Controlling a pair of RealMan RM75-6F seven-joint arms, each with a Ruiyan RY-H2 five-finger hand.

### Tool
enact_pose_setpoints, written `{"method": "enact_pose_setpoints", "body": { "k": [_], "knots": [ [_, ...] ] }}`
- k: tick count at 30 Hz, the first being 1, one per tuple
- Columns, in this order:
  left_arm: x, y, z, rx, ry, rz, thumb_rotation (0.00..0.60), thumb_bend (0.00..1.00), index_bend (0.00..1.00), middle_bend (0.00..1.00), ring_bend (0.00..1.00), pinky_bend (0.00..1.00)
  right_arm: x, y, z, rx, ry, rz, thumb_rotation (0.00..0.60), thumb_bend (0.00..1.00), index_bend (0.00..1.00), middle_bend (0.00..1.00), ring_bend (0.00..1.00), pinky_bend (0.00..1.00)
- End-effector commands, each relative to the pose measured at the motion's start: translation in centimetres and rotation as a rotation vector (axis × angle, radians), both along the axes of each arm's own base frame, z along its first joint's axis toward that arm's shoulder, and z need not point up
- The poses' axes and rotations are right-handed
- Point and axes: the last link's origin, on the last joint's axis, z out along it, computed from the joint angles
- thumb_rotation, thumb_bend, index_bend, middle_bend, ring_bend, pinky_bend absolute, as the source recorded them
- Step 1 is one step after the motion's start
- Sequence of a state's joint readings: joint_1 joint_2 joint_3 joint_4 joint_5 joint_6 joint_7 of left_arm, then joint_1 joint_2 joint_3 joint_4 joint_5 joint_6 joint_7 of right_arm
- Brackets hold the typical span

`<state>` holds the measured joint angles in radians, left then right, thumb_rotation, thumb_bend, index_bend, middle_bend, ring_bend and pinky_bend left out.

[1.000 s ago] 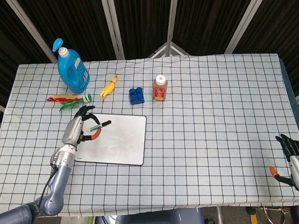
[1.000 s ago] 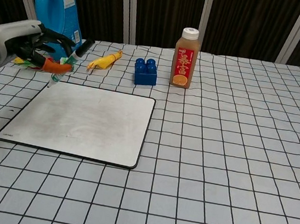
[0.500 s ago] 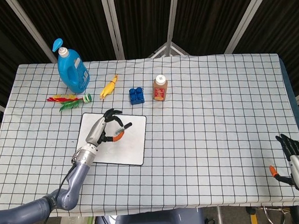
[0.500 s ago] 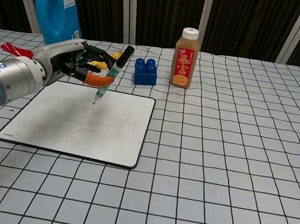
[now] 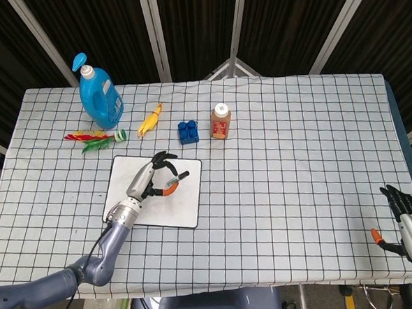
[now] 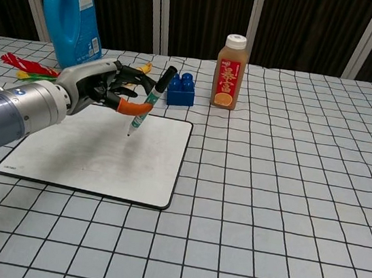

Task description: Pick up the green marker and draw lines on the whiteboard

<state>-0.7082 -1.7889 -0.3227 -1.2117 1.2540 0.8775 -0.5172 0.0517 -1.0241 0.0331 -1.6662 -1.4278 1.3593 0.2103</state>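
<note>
My left hand [image 5: 153, 179] [image 6: 101, 87] holds the green marker [image 6: 151, 102] [image 5: 175, 180] between its orange-tipped thumb and fingers. The marker is tilted, black cap up, tip pointing down just above the whiteboard [image 6: 94, 161] [image 5: 143, 210]. The hand hovers over the board's right half. The board looks smudged grey, with no clear line that I can make out. My right hand [image 5: 408, 218] rests at the table's near right corner, fingers apart and holding nothing; the chest view does not show it.
Behind the board stand a blue detergent bottle [image 5: 99, 92] [image 6: 72, 12], a red-green feather toy [image 5: 89, 138], a yellow rubber chicken [image 5: 150, 120], a blue brick [image 5: 187, 131] [image 6: 181, 90] and a brown juice bottle [image 5: 220, 121] [image 6: 231, 63]. The checked tablecloth [image 5: 297, 163] extends right.
My left hand has carried the marker rightwards, from the board's far left corner across to its right half, and the marker now stands more upright. The right hand has not moved.
</note>
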Motion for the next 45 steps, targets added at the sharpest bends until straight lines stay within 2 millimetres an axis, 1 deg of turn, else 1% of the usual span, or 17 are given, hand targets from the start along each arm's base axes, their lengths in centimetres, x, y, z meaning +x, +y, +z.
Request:
{"method": "enact_pose_setpoints", "body": {
  "k": [1,12,24,30,35,41,44,45],
  "knots": [
    [-0.1,0.1,-0.2,-0.002,-0.003,0.001,0.6,0.55,0.68,0.18,0.05,0.11,0.0,-0.1,0.0,0.0,0.0,0.001,0.6,0.35,0.0,0.0,0.0,0.0],
    [-0.9,-0.2,-0.9,-0.016,0.012,0.005,0.6,0.55,0.68,0.18,0.05,0.11,0.0,0.0,0.0,-0.001,-0.001,-0.002,0.6,0.35,0.0,0.0,0.0,0.0],
    [-1.3,0.0,-1.1,-0.015,0.025,0.005,0.6,0.55,0.68,0.19,0.05,0.11,0.0,0.0,-0.1,-0.002,0.0,-0.002,0.6,0.35,0.0,0.0,0.0,0.0],
    [-1.8,0.3,-1.1,-0.006,0.043,0.012,0.6,0.55,0.68,0.19,0.05,0.11,0.0,0.0,0.0,-0.002,0.001,-0.002,0.6,0.35,0.0,0.0,0.0,0.0],
    [-2.7,0.8,-0.7,0.017,0.087,0.009,0.6,0.55,0.69,0.19,0.05,0.11,0.0,0.0,0.0,0.0,0.003,-0.001,0.6,0.35,0.0,0.0,0.0,0.0],
    [-4.2,1.9,0.4,0.064,0.12,0.03,0.6,0.56,0.69,0.19,0.05,0.11,0.0,0.0,-0.1,0.0,0.004,-0.004,0.6,0.35,0.0,0.0,0.0,0.0],
    [-4.6,2.3,1.2,0.086,0.1,0.05,0.6,0.56,0.69,0.19,0.05,0.11,0.0,0.0,-0.1,0.0,0.005,-0.004,0.6,0.35,0.0,0.0,0.0,0.0],
    [-4.6,2.5,1.7,0.098,0.068,0.065,0.6,0.56,0.69,0.19,0.05,0.11,0.0,0.0,-0.1,0.0,0.005,-0.004,0.6,0.35,0.0,0.0,0.0,0.0]
  ]
}}
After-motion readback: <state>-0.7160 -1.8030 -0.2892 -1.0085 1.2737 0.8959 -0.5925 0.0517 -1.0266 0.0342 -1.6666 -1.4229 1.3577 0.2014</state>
